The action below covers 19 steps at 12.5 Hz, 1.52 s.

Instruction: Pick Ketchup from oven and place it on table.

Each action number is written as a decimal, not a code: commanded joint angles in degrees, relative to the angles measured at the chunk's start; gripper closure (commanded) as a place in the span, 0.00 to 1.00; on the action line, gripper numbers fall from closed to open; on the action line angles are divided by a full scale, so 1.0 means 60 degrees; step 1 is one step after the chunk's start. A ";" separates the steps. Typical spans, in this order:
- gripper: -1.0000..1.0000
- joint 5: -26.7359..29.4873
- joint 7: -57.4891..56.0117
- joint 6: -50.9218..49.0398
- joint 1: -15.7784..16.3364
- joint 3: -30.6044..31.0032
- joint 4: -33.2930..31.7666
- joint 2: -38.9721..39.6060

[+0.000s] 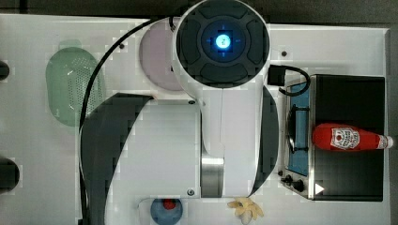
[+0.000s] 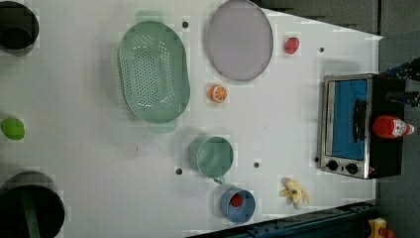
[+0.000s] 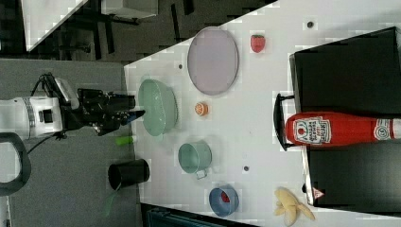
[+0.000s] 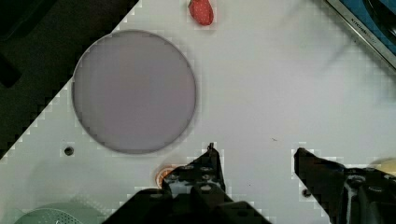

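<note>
One ketchup (image 1: 349,138) bottle lies on its side on the black top of the single oven (image 1: 347,180), which stands on the white surface (image 2: 99,148) at the top view's right edge. The gripper (image 4: 256,156) hangs over bare surface with its two fingers (image 4: 208,163) apart and nothing between them, well away from the bottle. Also on the surface are one green colander (image 2: 153,72), one grey plate (image 2: 239,39), one green cup (image 2: 213,156), one blue bowl (image 2: 237,204) holding one small red piece, one orange half (image 2: 218,93), one strawberry (image 2: 291,45), one banana (image 2: 294,192) and one lime (image 2: 12,128).
</note>
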 commanded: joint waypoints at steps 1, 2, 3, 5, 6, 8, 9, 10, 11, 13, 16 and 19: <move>0.08 -0.0256 -0.1265 -0.1424 -0.0280 -0.0505 -0.1952 -0.2988; 0.00 -0.0273 -0.1266 -0.1393 -0.0326 -0.0645 -0.1951 -0.2897; 0.00 -0.0276 -0.1266 -0.1320 -0.0390 -0.0799 -0.1950 -0.2811; 0.00 -0.0276 -0.1266 -0.0943 -0.0519 -0.1250 -0.1943 -0.2586; 0.00 -0.0277 -0.1266 -0.0651 -0.0567 -0.1527 -0.1932 -0.2461; 0.00 -0.0277 -0.1317 0.0085 -0.0678 -0.2287 -0.1930 -0.2131; 0.00 -0.0277 -0.1325 0.0386 -0.0706 -0.2633 -0.1928 -0.1967; 0.00 -0.0277 -0.1325 0.0642 -0.0745 -0.2970 -0.1927 -0.1781; 0.00 -0.0277 -0.1325 0.0853 -0.0784 -0.3294 -0.1923 -0.1588; 0.00 -0.0277 -0.1325 0.1846 -0.0835 -0.4301 -0.1850 -0.0890; 0.00 -0.0232 -0.1296 0.2845 -0.0895 -0.5279 -0.1742 0.0240; 0.00 0.1058 -0.1109 0.3246 -0.0925 -0.5850 -0.1505 0.1558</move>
